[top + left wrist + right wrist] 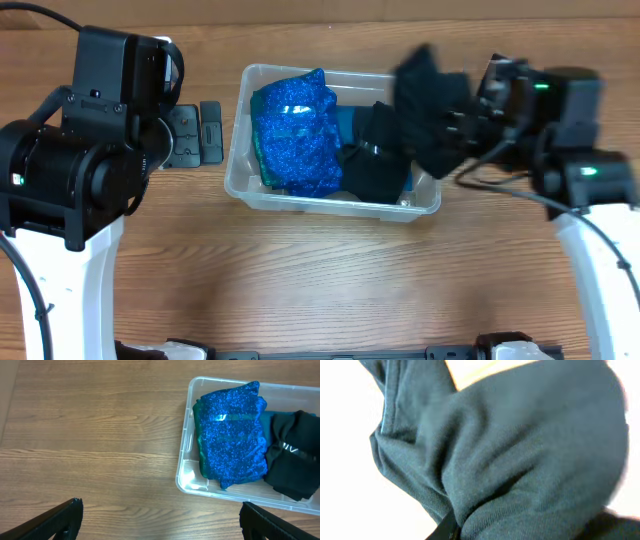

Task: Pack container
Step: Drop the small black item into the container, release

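One black garment [295, 460] in container [185, 467], white print [288, 448] unreadable, left fingers [65, 517] apart, right fingers [468, 108] clamping dark cloth [520, 460]

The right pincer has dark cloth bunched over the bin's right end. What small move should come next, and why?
Probably lower the right pincer a little toward the right half of the container. The dark cloth hangs from it above that end, and the blue glittery garment fills the left half, so the remaining room seems to be on the right.
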You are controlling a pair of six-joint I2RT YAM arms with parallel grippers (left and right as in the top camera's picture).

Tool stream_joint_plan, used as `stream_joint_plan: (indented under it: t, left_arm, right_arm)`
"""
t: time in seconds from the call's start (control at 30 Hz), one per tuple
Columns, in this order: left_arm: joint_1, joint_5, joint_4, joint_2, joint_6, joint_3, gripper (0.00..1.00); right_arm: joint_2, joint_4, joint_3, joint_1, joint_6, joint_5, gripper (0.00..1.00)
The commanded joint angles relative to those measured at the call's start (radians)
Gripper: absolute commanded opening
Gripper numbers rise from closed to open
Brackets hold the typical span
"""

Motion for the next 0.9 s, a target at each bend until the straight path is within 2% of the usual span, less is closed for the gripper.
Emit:
stream_joint_plan:
  t: [0.0,0.1,0.13,0.23,0.27,0.37,0.43,0.47,0.53,0.67,0.73,0.8,0.87]
  left_arm:
    - [0.005,-0.014,0.002,-0.003,0.016,0.002,1.00]
    - [0.005,-0.014,0.002,-0.003,0.016,0.002,1.00]
    - [0.005,-0.014,0.002,-0.003,0.016,0.002,1.00]
    - [0.005,-0.014,0.002,-0.003,0.016,0.002,1.00]
    - [0.005,-0.014,0.002,-0.003,0.016,0.002,1.00]
    - [0.005,-0.014,0.002,-0.003,0.016,0.002,1.00]
    - [0.005,-0.014,0.002,-0.003,0.016,0.002,1.00]
    - [0.005,-0.014,0.002,-0.003,0.016,0.002,1.00]
    - [0.005,-0.014,0.002,-0.003,0.016,0.002,1.00]
    - [0.005,-0.014,0.002,-0.003,0.016,0.002,1.00]
    - [0.005,-0.014,0.002,-0.003,0.016,0.002,1.00]
    - [0.005,-0.014,0.002,-0.003,0.016,0.002,1.00]
    - [0.005,-0.014,0.002,-0.003,0.016,0.002,1.00]
  right_arm:
    - [0.090,0.131,0.008,0.178,0.275,0.242,0.13]
    - [0.196,0.222,0.008,0.246,0.374,0.306,0.14]
    - [0.254,0.238,0.008,0.259,0.433,0.350,0.18]
    - [0.367,0.294,0.008,0.263,0.451,0.364,0.54]
    - [0.394,0.298,0.008,0.263,0.426,0.343,0.59]
    - [0.374,0.270,0.009,0.259,0.341,0.336,0.66]
    - [0.304,0.245,0.011,0.240,0.296,0.354,0.81]
    - [0.269,0.224,0.015,0.228,0.290,0.377,0.84]
    - [0.174,0.186,0.016,0.175,0.240,0.408,0.86]
    - [0.051,0.090,0.016,-0.034,0.140,0.414,0.87]
    - [0.045,0.037,0.016,-0.153,0.085,0.414,0.89]
    - [0.084,-0.008,0.013,-0.305,0.019,0.413,1.00]
    - [0.158,-0.011,0.013,-0.427,-0.050,0.392,1.00]
